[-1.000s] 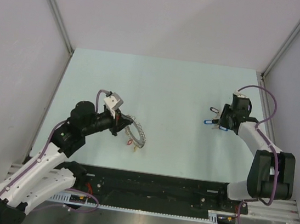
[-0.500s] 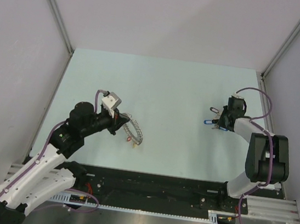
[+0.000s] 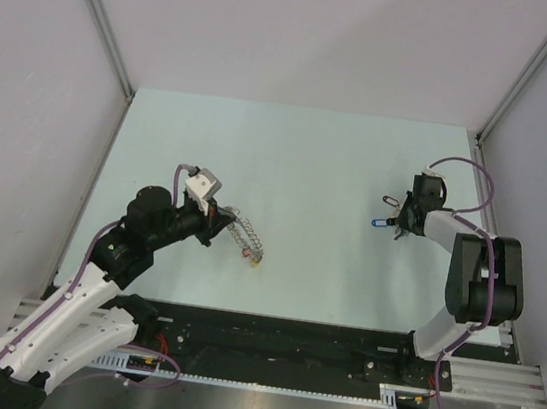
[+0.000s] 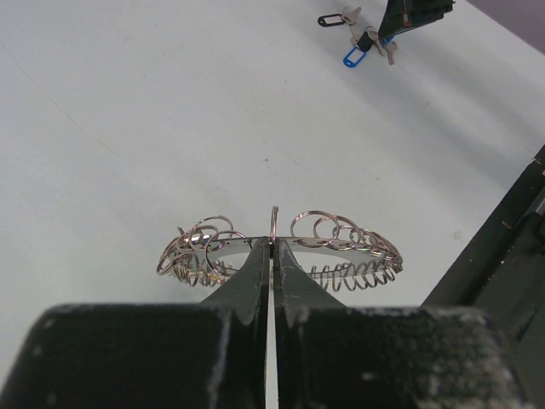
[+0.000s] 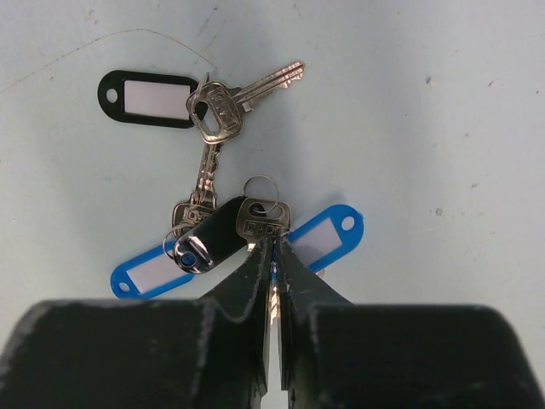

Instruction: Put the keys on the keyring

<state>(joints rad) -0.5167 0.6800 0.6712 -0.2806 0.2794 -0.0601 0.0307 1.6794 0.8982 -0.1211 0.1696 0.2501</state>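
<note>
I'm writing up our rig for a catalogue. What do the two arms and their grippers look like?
The left arm and right arm have white shells and black joints, each with a purple cable. The left gripper and right gripper have black fingers tapering to thin tips.

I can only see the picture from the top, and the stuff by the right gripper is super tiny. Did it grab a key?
Observer: Looks like it. In the right wrist view, the right gripper is pinched shut on the silver head of one of the keys.
Operator: What do the tags look like?
Observer: A black tag with a white label lies away from the jaws. A blue tag sits right beside them.
Operator: What about the other gripper?
Observer: In the left wrist view, the left gripper is shut on the wire of the keyring. There are small silver rings strung on both sides of the jaws.
</note>
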